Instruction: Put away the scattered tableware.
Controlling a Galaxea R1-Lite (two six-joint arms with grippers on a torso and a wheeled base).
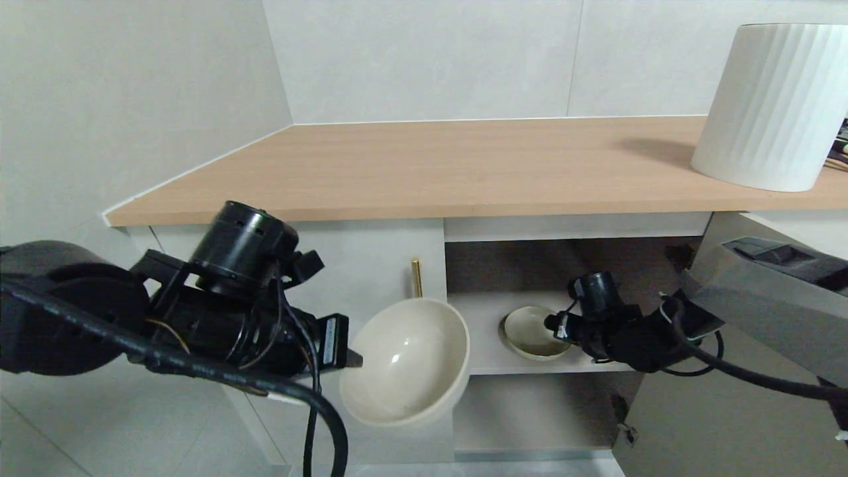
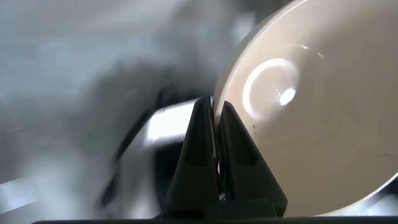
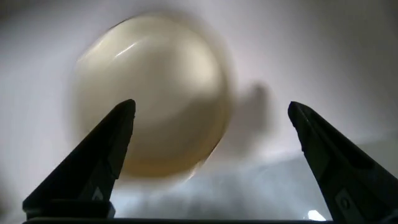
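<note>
- The right end effector (image 3: 211, 107) stands with its jaws spread wide; its two dark, tapered fingers (image 3: 102, 158) rise from the near edge of the view, well apart from each other.
- A cream bowl (image 3: 152, 102) lies beyond the fingertips, its round hollow facing the camera, glossy, with a thin streak of light across the inside.
- The bowl sits nearer one finger than the other, and neither finger touches it.
- Its outline is smeared, so the rim cannot be made out.
- It rests on a pale shelf (image 3: 317, 50), and a soft grey shadow (image 3: 256, 102) falls just beside it.
</note>
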